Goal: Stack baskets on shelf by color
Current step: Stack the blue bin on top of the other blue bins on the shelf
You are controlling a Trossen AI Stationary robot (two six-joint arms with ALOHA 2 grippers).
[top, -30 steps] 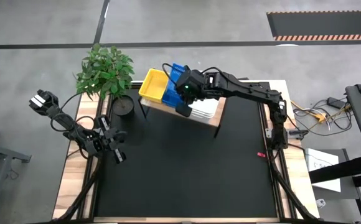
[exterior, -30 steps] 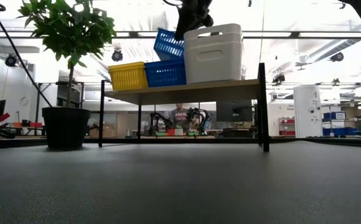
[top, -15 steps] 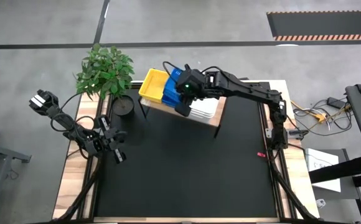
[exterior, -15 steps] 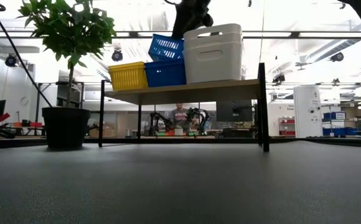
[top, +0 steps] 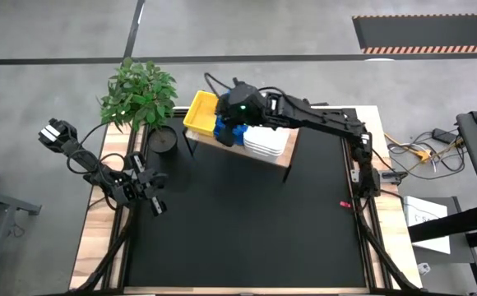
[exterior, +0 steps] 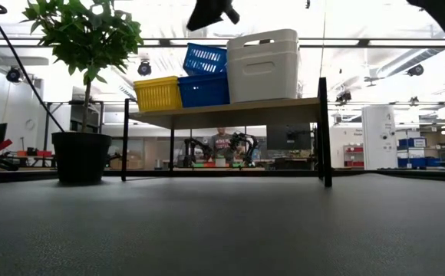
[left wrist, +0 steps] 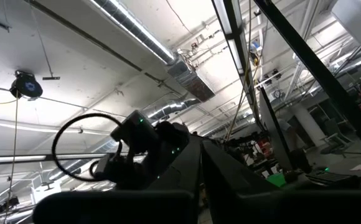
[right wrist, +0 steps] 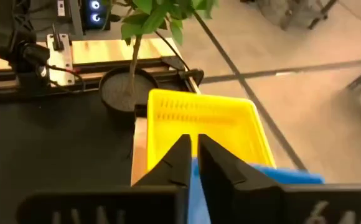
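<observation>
One pincer above blue basket.

I am working at a black-topped table with a wooden rim. At its far edge a wooden shelf on thin dark legs is standing on it, and beside that a potted plant is sitting on the tabletop. Lying on the shelf in a row are a yellow basket, a blue basket with a second blue basket resting tilted on top, and a stack of white baskets.
</observation>
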